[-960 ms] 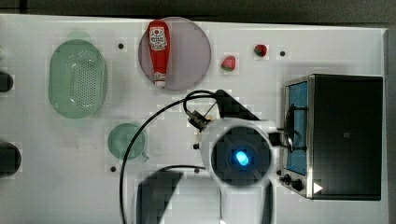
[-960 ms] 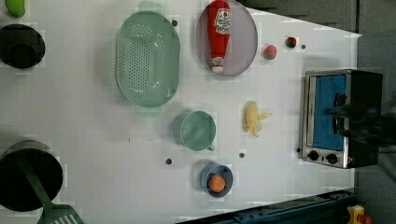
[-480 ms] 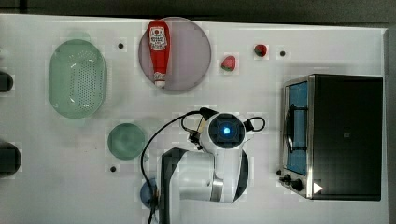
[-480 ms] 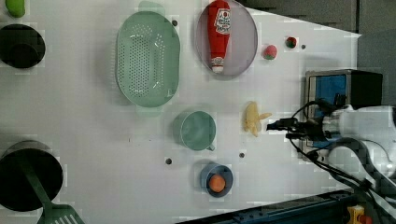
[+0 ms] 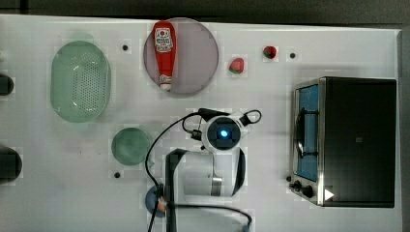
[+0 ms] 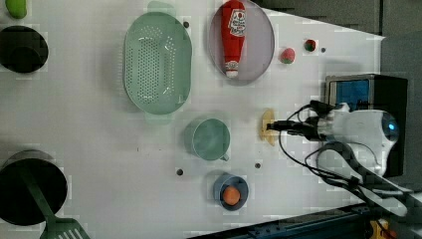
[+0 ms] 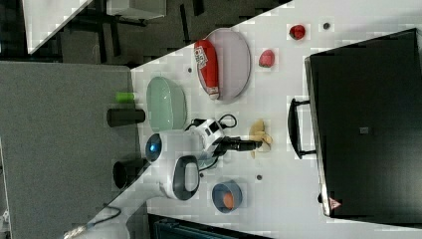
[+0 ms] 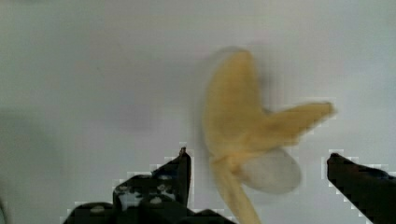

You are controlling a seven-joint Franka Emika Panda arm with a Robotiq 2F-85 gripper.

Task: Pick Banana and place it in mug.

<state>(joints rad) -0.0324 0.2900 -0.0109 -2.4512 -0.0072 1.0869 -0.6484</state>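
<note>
The banana [image 8: 233, 112], a small pale-yellow peeled piece, lies on the white table right of the mug in the left view [image 6: 268, 130] and shows in the right view [image 7: 259, 130]. My gripper [image 8: 259, 158] is open, one dark finger on each side of the banana's lower end without touching it. In the left view the gripper [image 6: 272, 126] reaches in from the right, just over the banana. The mug [image 6: 209, 139], pale teal-green with a small handle, stands upright and empty a short way to the left view's left; the top view shows it [image 5: 130, 146] left of my arm [image 5: 222, 134].
A green colander [image 5: 80, 81] and a plate [image 5: 198, 63] with a ketchup bottle [image 5: 164, 50] lie at the back. Two strawberries [image 5: 236, 65] sit nearby. A toaster oven [image 5: 353, 140] stands at the top view's right. A blue bowl [image 6: 230, 191] holds an orange.
My arm came down and turned and now hangs over the banana. The gripper stayed open; the banana and mug have not moved.
</note>
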